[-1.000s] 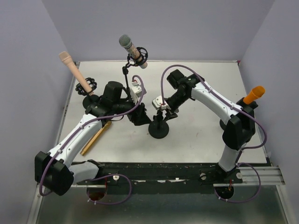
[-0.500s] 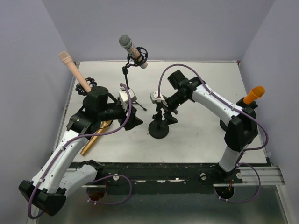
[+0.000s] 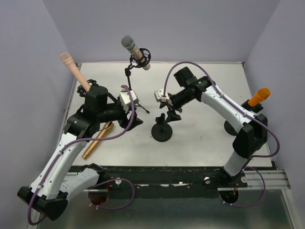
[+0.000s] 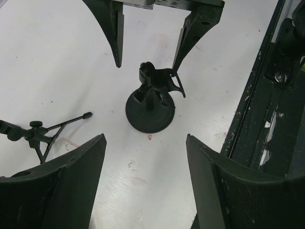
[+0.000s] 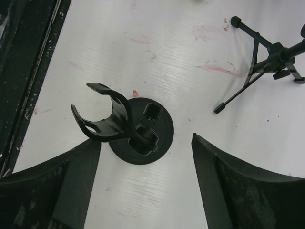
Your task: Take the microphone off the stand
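Observation:
A black round-base stand [image 3: 162, 132] with an empty clip [image 5: 102, 121] stands mid-table, and also shows in the left wrist view [image 4: 150, 112]. A gold microphone [image 3: 97, 140] lies flat on the table to the left, partly under my left arm. My left gripper [image 3: 135, 122] is open and empty, left of the stand; its jaws stand wide apart [image 4: 145, 181]. My right gripper [image 3: 168, 116] is open and empty, just above and behind the clip, and shows the same in its own view [image 5: 145, 186].
A silver-headed microphone [image 3: 135, 51] sits on a tripod stand [image 5: 267, 62] at the back. A beige microphone [image 3: 74, 71] is on a stand at the far left. An orange microphone [image 3: 259, 97] is on a stand at the right edge.
My left arm has pulled back to the left, away from the round-base stand. My right gripper has lifted and drawn back a little from the clip. The gold microphone has not moved.

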Controlling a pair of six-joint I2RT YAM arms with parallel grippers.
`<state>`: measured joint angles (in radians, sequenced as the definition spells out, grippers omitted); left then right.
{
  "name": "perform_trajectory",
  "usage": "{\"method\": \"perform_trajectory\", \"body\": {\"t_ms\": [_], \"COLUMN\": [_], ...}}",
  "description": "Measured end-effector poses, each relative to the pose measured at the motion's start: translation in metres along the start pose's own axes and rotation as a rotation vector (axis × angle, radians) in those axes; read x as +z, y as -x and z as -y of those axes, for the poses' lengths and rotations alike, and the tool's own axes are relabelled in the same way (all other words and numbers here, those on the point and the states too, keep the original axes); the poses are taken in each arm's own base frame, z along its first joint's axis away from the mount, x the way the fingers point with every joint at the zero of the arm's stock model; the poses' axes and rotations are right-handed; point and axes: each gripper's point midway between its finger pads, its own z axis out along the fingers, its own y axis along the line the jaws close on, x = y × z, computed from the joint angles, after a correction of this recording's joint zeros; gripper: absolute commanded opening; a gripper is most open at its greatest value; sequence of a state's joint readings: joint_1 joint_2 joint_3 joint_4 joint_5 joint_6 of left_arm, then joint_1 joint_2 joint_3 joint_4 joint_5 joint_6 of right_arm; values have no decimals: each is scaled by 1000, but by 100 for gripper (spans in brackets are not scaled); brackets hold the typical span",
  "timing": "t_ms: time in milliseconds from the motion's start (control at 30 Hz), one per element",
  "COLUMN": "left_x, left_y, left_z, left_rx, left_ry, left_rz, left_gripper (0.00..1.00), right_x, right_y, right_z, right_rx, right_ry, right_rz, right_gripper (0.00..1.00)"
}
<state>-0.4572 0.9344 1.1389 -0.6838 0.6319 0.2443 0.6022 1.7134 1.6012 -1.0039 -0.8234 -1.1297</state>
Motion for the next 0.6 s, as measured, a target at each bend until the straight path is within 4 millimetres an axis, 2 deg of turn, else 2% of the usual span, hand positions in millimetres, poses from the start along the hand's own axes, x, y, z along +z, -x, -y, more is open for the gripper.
{"method": "perform_trajectory", "body": {"t_ms": [233, 500, 600], "left_x": [5, 5, 5], "left_y": [-6, -6, -5], "left_z": [-3, -4, -5], "left_rx": [-3, -2, -3], "left_ry": [-6, -3, 1], "left_rz": [-24, -24, -22], "left_gripper": [76, 76, 75], "right_x": [0, 1, 3], "right_y": [-1, -2, -3], "right_z": [-1, -1, -1], "right_rx": [-23, -34, -29], "right_ry": [7, 13, 19], "right_rz": [-6, -5, -2], "right_gripper": [62, 59, 52]}}
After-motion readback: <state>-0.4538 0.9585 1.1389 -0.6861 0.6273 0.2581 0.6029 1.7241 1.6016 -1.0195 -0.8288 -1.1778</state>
